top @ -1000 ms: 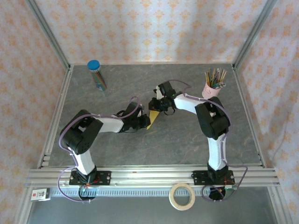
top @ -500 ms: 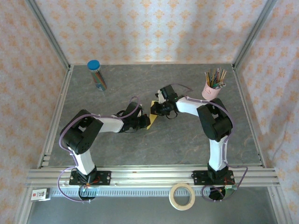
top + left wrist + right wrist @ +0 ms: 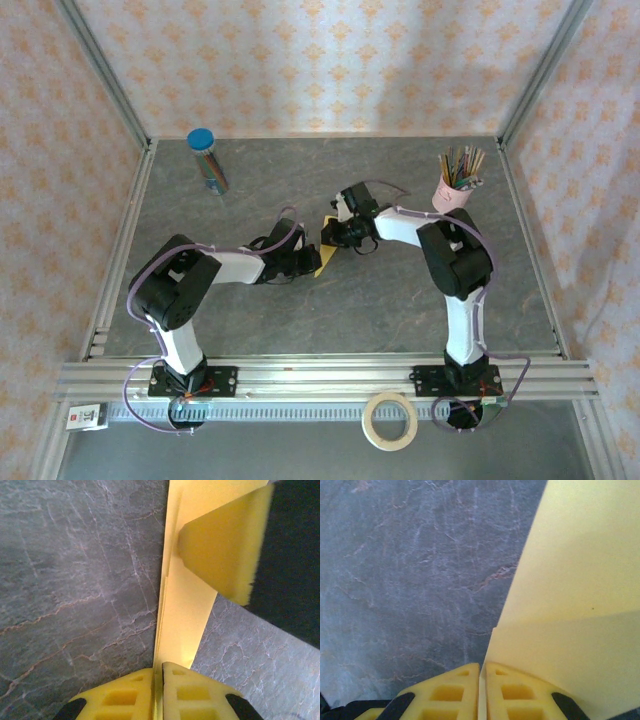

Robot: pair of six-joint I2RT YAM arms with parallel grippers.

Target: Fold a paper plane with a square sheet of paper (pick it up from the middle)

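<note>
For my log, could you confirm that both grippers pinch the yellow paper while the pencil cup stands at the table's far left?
Not quite: the top view shows the cup at the far right. The left gripper and right gripper do pinch the paper.

The yellow paper (image 3: pixel 324 262) is folded long and thin, with sharp edges, in the middle of the top view.

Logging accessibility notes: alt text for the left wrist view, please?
The left gripper, yellow-fingered, is shut on the edge of a thin folded yellow paper sheet over a grey marbled tabletop; the right gripper's yellow finger meets the sheet farther up.
</note>
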